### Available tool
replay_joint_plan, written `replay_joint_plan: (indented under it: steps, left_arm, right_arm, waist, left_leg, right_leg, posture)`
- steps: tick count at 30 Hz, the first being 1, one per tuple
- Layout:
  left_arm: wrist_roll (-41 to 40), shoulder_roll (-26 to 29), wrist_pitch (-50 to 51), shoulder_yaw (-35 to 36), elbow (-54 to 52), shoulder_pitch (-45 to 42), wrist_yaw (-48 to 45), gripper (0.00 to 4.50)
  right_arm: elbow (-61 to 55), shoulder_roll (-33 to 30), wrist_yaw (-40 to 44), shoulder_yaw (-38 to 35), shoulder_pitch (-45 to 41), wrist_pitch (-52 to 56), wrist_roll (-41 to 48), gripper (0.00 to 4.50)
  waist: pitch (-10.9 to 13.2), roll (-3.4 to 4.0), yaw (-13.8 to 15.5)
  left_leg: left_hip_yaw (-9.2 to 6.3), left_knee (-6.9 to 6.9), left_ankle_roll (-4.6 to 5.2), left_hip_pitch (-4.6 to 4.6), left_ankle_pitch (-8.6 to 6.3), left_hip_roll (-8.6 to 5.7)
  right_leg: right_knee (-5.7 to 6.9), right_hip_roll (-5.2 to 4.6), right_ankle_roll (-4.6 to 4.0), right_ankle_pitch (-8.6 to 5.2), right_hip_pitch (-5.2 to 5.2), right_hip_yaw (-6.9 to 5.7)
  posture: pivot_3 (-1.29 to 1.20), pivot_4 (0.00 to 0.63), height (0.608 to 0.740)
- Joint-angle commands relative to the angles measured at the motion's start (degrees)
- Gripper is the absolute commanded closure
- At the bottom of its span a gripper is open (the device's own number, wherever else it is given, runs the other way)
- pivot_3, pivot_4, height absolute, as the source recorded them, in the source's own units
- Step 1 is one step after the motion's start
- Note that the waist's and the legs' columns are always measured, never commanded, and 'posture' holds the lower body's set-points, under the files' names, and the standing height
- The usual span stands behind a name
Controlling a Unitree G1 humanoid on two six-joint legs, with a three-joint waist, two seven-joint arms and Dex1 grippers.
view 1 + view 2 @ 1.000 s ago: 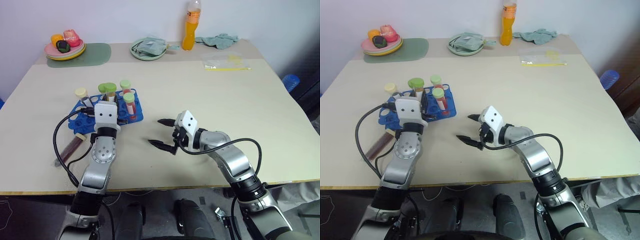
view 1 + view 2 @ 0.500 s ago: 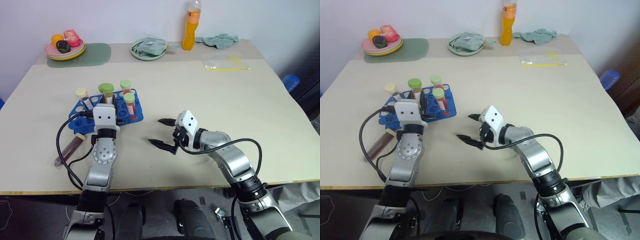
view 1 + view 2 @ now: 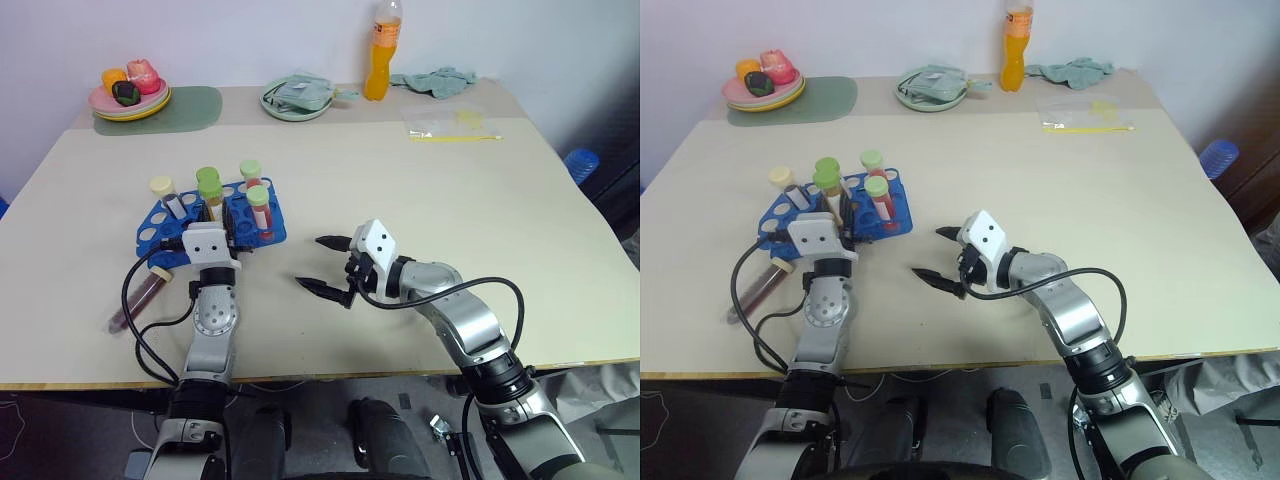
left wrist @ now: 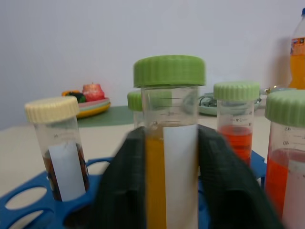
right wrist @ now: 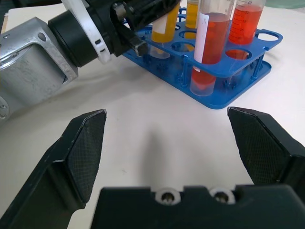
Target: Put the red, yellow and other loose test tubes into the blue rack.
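Yellow tube [image 4: 167, 157] sits upright in the blue rack [image 3: 155, 222], left claw [image 4: 167, 181] maybe touching it, hard to tell; right claw [image 3: 322, 264] wide open, empty.

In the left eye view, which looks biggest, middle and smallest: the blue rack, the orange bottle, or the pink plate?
1. blue rack, clearly the largest.
2. orange bottle and pink plate look about alike; the bottle is tall and thin, the plate wide and flat. Both sit farther from the camera than the rack, so their true sizes stay unsure.
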Motion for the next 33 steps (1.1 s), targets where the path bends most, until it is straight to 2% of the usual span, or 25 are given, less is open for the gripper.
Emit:
replay_joint_plan:
  steps: [1,2,5,8,11,13,14,15,17,19,22,25,27,30,33]
  left_arm:
    - [-1.0,0.4,-0.8,2.0,-5.6,1.0,-0.1,0.85]
    - [-1.9,0.8,1.0,2.7,-9.2,2.1,-0.7,0.35]
    - [-4.5,2.0,6.0,3.9,-18.0,4.9,-2.7,0.35]
    - [-10.3,5.4,16.4,8.9,-31.8,8.7,-4.3,0.35]
    - [-20.1,10.0,28.5,13.2,-41.9,11.9,-7.5,0.35]
    - [-33.8,16.2,40.2,20.8,-47.6,17.1,-10.1,0.35]
    - [-35.6,20.1,45.6,24.0,-49.1,20.2,-11.9,0.35]
    - [-37.6,24.9,52.5,27.5,-49.9,24.1,-13.5,0.16]
    - [-38.3,33.5,63.7,32.3,-49.9,30.0,-16.1,0.16]
    - [-40.8,39.4,73.9,34.1,-50.1,30.8,-15.5,0.16]
    - [-44.7,46.7,87.9,33.4,-49.3,26.0,-16.1,0.16]
    - [-49.4,56.0,102.6,28.4,-44.7,18.5,-21.4,0.16]
    - [-50.3,57.9,110.4,25.2,-40.1,11.6,-22.5,0.16]
    - [-49.6,61.3,114.1,17.0,-34.2,4.3,-25.8,0.16]
    - [-48.0,62.8,113.5,7.6,-28.6,-1.9,-29.6,0.16]
  right_arm:
    - [-3.9,0.6,0.2,-1.8,-0.8,0.2,2.2,0.00]
    - [-4.4,0.4,0.3,-2.2,-0.7,0.4,2.7,0.00]
    - [-5.3,-0.2,0.7,-2.8,-0.5,1.0,3.7,0.00]
    - [-6.5,-1.2,2.0,-3.6,-0.4,1.5,5.0,0.00]
    - [-6.9,-2.3,2.8,-3.8,-0.5,1.6,5.6,0.00]
    - [-6.6,-3.4,3.7,-4.0,-0.6,1.2,5.6,0.00]
    - [-6.3,-3.7,4.1,-4.0,-0.7,1.0,5.5,0.00]
    - [-5.8,-4.1,4.6,-4.0,-0.8,0.7,5.2,0.00]
    - [-4.8,-4.5,5.5,-3.5,-1.1,-0.1,4.8,0.00]
    - [-4.2,-4.6,6.3,-2.9,-1.4,-0.7,4.7,0.00]
    - [-3.4,-4.0,7.1,-2.1,-1.9,-1.5,4.4,0.00]
    - [-2.8,-3.4,7.4,-1.5,-2.4,-2.0,4.3,0.00]
    - [-2.5,-3.0,7.5,-1.2,-2.6,-2.3,4.1,0.00]
    - [-2.3,-2.6,7.4,-0.8,-2.5,-2.7,3.9,0.00]
    - [-2.9,-2.3,6.8,-0.8,-1.9,-2.9,3.7,0.00]
  waist:
    - [0.0,0.00,0.0]
    - [0.0,0.00,-0.2]
    - [0.0,0.00,-0.2]
    - [0.0,0.01,-0.4]
    - [0.0,0.02,-0.3]
    - [0.0,-0.02,-0.3]
    - [0.0,-0.01,-0.7]
    - [0.0,0.02,-0.8]
    - [0.0,-0.01,-1.5]
    - [0.1,0.07,-1.5]
    - [0.0,0.00,-1.2]
    - [0.0,-0.06,-1.4]
    - [0.1,0.05,-1.7]
    - [0.1,0.05,-2.1]
    - [0.1,0.05,-2.2]
  left_leg:
    - [0.00,0.00,0.00,0.00,0.00,0.00]
    - [0.00,0.00,0.00,0.00,0.00,0.00]
    - [-0.02,-0.01,0.01,0.00,-0.01,0.02]
    - [-0.03,0.00,0.01,0.00,-0.01,0.05]
    - [-0.06,0.00,0.02,0.00,-0.01,0.07]
    - [-0.05,0.01,0.02,0.01,-0.01,0.05]
    - [-0.06,0.00,0.03,0.01,-0.02,0.07]
    - [-0.04,-0.02,0.05,0.04,-0.03,0.10]
    - [-0.08,-0.04,0.05,0.06,-0.03,0.12]
    - [-0.08,-0.06,0.06,0.08,-0.03,0.10]
    - [-0.22,0.04,0.06,0.08,-0.03,0.08]
    - [-0.22,0.04,0.05,0.11,-0.03,0.08]
    - [-0.20,-0.02,0.05,0.14,-0.03,0.08]
    - [-0.16,-0.12,0.05,0.18,-0.03,0.09]
    - [-0.14,-0.17,0.04,0.15,-0.03,0.10]
  right_leg:
    - [0.00,0.00,0.00,0.00,0.00,0.00]
    - [0.00,0.00,0.00,0.00,0.00,0.00]
    - [0.01,0.01,0.00,0.00,-0.01,0.00]
    - [0.03,0.04,0.00,0.00,-0.01,0.00]
    - [0.04,0.05,-0.01,0.00,0.00,-0.02]
    - [0.04,0.03,0.00,-0.01,0.04,-0.02]
    - [0.03,0.05,-0.01,-0.01,0.04,-0.02]
    - [0.04,0.06,-0.02,-0.02,0.03,-0.01]
    - [0.06,0.12,-0.03,-0.04,0.03,-0.03]
    - [0.06,0.11,-0.04,-0.04,0.04,-0.04]
    - [0.04,0.10,-0.04,-0.05,0.21,-0.18]
    - [0.02,0.10,-0.03,-0.05,0.24,-0.18]
    - [0.02,0.11,-0.03,-0.05,0.21,-0.16]
    - [0.05,0.14,-0.04,-0.05,0.15,-0.14]
    - [0.08,0.12,-0.05,-0.05,0.03,-0.09]
  posture:
    - [0.00,0.150,0.740]
    - [0.00,0.150,0.740]
    - [0.00,0.150,0.740]
    - [0.00,0.150,0.740]
    - [0.00,0.150,0.740]
    - [0.00,0.150,0.740]
    - [0.00,0.150,0.740]
    - [0.00,0.150,0.740]
    - [0.00,0.150,0.740]
    - [0.00,0.150,0.740]
    - [0.00,0.150,0.740]
    - [0.00,0.150,0.740]
    - [0.00,0.150,0.740]
    - [0.00,0.150,0.740]
    - [0.00,0.150,0.740]
